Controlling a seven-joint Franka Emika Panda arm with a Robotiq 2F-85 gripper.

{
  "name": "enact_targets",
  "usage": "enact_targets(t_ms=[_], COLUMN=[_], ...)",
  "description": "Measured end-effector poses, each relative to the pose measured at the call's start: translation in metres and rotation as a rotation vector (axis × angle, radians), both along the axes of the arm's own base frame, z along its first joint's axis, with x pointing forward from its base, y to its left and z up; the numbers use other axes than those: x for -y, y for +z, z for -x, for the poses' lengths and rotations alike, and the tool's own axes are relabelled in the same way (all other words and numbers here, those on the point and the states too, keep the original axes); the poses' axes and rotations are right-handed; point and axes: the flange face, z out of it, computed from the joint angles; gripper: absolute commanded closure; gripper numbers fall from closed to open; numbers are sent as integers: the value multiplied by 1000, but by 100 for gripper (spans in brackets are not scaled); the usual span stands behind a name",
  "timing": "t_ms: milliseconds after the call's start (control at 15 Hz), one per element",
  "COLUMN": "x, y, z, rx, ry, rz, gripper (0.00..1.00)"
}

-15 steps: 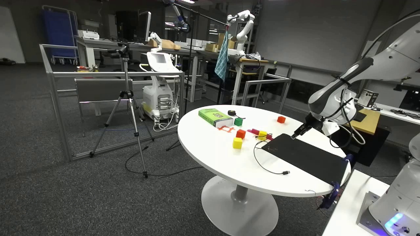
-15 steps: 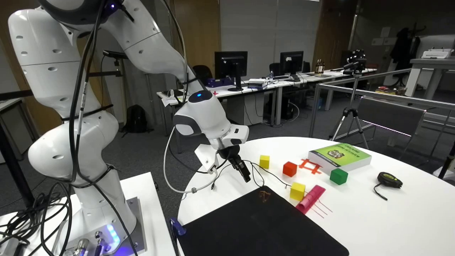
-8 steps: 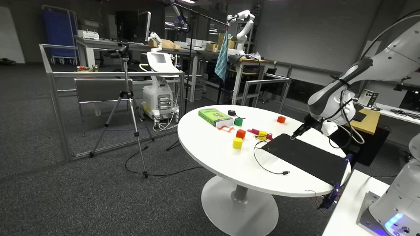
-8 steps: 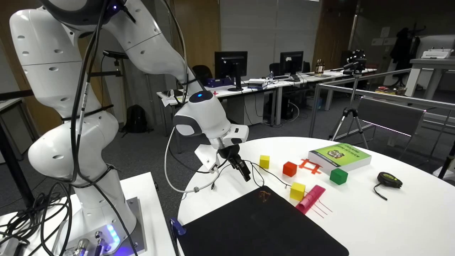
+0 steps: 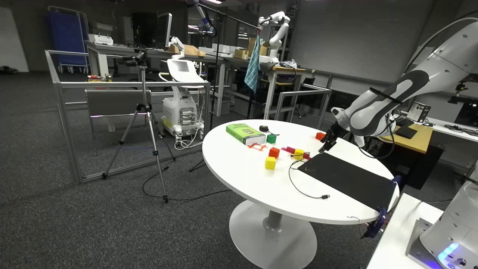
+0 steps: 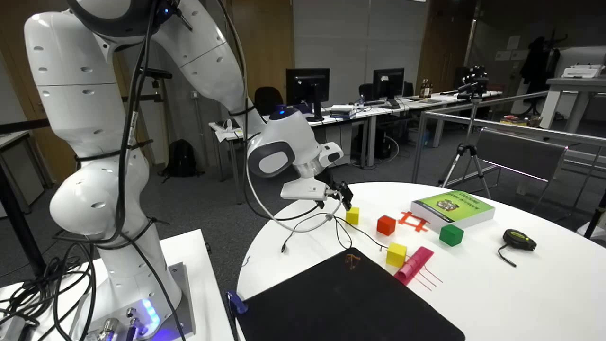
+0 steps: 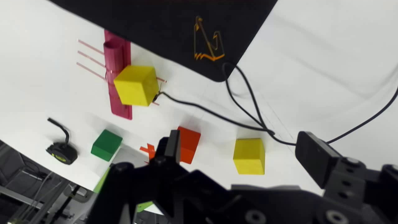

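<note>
My gripper (image 7: 240,141) stands open above the white table, with nothing held. Between its spread fingers, in the wrist view, a yellow cube (image 7: 248,155) shows on the table below, apart from them. The left finger partly covers a red cube (image 7: 190,144). Farther off, a second yellow cube (image 7: 136,85) rests against a magenta tubular piece (image 7: 113,57), and a green cube (image 7: 106,145) lies near the book. Both exterior views show these cubes on the table. In an exterior view another red cube (image 5: 320,136) sits behind the gripper (image 5: 323,149).
A black mat (image 6: 350,298) covers part of the round table, with a blue clamp (image 6: 236,301) at its edge. A thin black cable (image 7: 214,115) loops near the yellow cubes. Also there are a green book (image 6: 452,208), a tape measure (image 6: 519,240) and an orange-red lattice piece (image 6: 413,221).
The arm has swung and its wrist has turned. In both exterior views the gripper has shifted away from the mat toward the outer table and risen slightly. The cubes have not moved.
</note>
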Motion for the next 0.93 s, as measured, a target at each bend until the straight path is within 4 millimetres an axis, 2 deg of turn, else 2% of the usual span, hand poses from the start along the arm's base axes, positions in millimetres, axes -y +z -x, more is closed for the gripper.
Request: enact_targets(t_ms=[333, 533, 667, 933], x=[8, 1, -3, -3], y=[33, 36, 33, 27], z=[-68, -98, -106, -104], rx=[-44, -129, -137, -151], ry=[162, 171, 173, 199], rz=[124, 128, 125, 134], gripper=[0, 0, 0, 0])
